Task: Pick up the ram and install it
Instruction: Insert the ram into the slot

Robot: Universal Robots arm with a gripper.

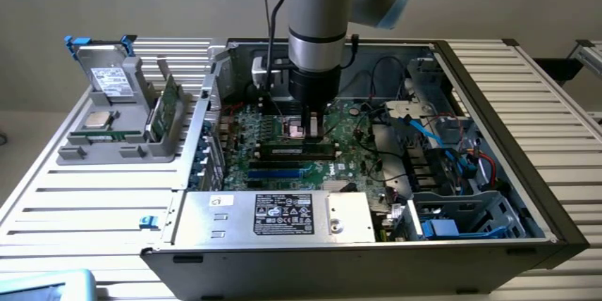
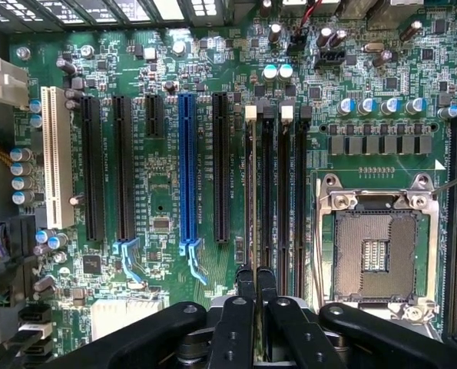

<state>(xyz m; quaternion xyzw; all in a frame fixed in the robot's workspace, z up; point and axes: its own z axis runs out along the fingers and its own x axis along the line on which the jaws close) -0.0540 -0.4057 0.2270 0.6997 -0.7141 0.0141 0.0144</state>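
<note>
A green ram stick (image 1: 169,107) stands on edge in the grey holder (image 1: 103,151) at the exterior view's left, outside the computer case. A darker ram stick (image 1: 296,150) sits seated in a memory slot on the motherboard (image 1: 353,135); in the wrist view it shows edge-on as a thin strip (image 2: 250,192). My gripper (image 1: 311,130) is down inside the case, just behind that seated stick. In the wrist view my gripper (image 2: 256,278) is shut, its black fingertips (image 2: 246,280) pressed together over one end of the memory slots (image 2: 277,192), with nothing between them.
The open processor socket (image 2: 378,254) lies beside the memory slots. The holder also carries a square silver chip (image 1: 98,119) and a grey drive with blue tabs (image 1: 111,75). Cables (image 1: 442,139), a drive cage (image 1: 461,220) and the power supply (image 1: 273,216) crowd the case.
</note>
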